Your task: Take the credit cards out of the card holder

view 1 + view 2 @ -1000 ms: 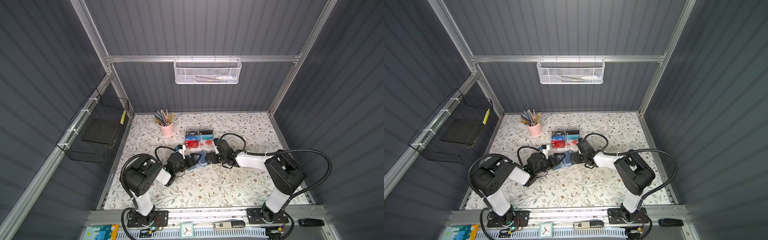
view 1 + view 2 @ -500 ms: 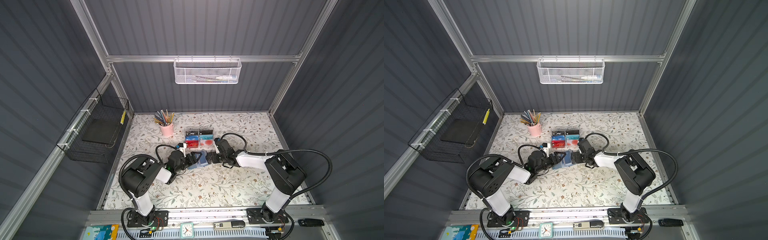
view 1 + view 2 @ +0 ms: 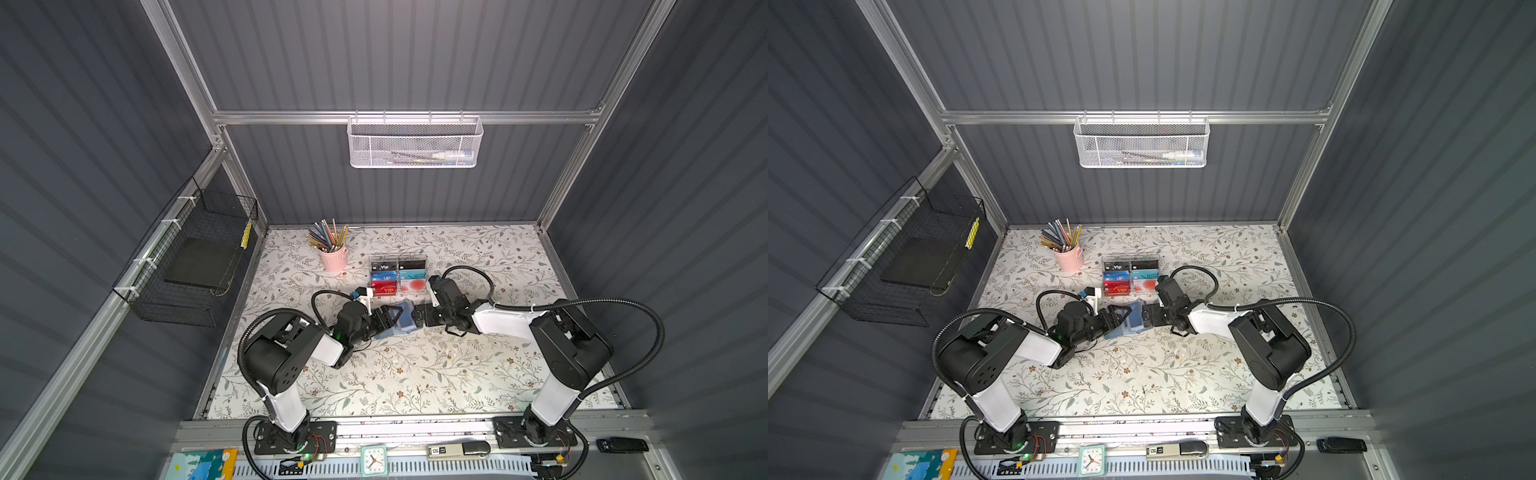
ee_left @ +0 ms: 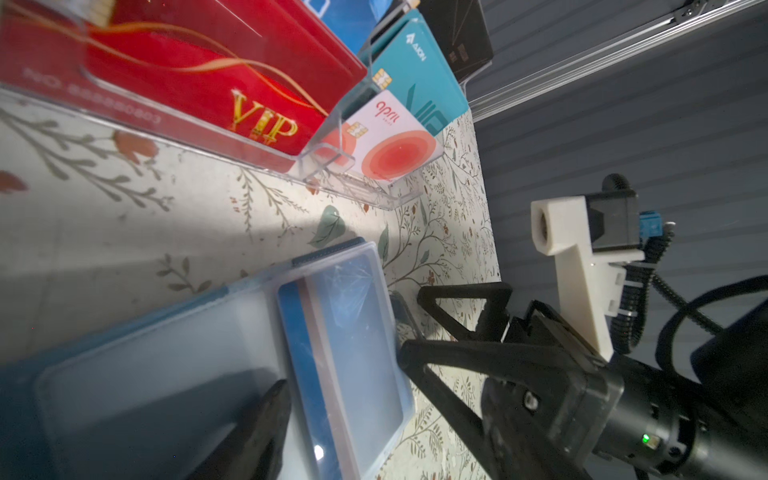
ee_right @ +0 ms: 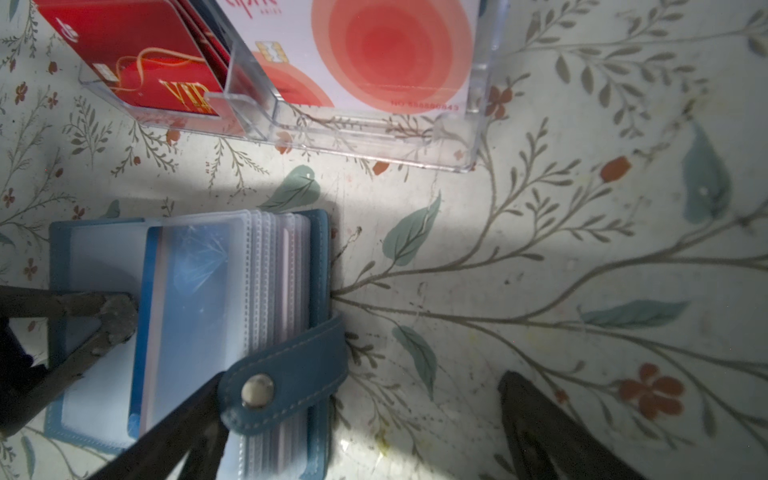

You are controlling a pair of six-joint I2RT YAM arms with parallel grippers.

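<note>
Front rail: one small clock (image 3: pixel 374 460) sits nearest me, no part of this job.
Left claw (image 3: pixel 390 318): one finger (image 5: pixel 116 316) rests on the top clear sleeve, just beside the card's edge. The claw still stands well open and is not pinching anything.
Right claw (image 4: pixel 411 323): spread as wide as it goes and holding nothing. One finger lies over the holder by the snap tab (image 5: pixel 291 374), the other over bare table (image 5: pixel 540 249).
Card holder (image 5: pixel 266 291): lying open and flat on the table between the two claws.
Blue card (image 5: pixel 195 299): in the top sleeve, and its near edge looks to poke out of the sleeve mouth.
Handling: I judge the card light, stiff and slick, and the sleeves soft and floppy. The whole booklet will likely drag along unless I pin it.
Where I'd grip: the exposed edge of the card, with the other claw pressing on the cover.
White card (image 5: pixel 386 50): already standing in the front compartment of the clear rack (image 5: pixel 374 141), just behind the holder.
Count: two claws, one holder, one card visible inside it, with the other sleeves unclear. One rack with six compartments, one white card, several red VIP cards (image 5: pixel 137 54).
Further back: one pink cup (image 3: pixel 334 257) of pencils.
Far wall: one white mesh basket (image 3: pixel 413 143).
</note>
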